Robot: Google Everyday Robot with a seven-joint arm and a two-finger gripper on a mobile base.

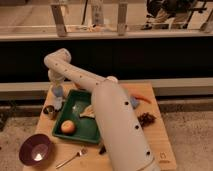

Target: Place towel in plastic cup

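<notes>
1. One camera view to work from, and the big white arm (115,125) fills the middle of it. It rises from bottom right, bends at the back and drops down over the far-left corner of the wooden table (155,137).
2. The gripper (56,90) hangs at that corner, just left of the green tray (75,131). Is it apart, together or clamped on something? I cannot tell, since the wrist hides it.
3. Right under it stands a pale bluish upright shape, which I take to be the plastic cup (58,103). A small dark can (49,111) sits just beside it.
4. Now the towel. A pale crumpled piece (88,111) lies in the tray against the arm, and that may be the towel. Whether some cloth is already at the gripper, I cannot say.
5. Also in the tray is an orange fruit (68,126). In front of the tray are a purple bowl (36,149) and a fork (72,157), both well clear of the action.
6. My read is that the arm is working over the cup, so the job looks close to the drop, if cloth is in hand.
7. Doing it well means keeping centred over the cup mouth and coming straight down. The cloth should go inside the rim before release, so none drapes outside.
8. The cup looks light and the can is close, so a sideways nudge could tip either one. Lift away vertically.
</notes>
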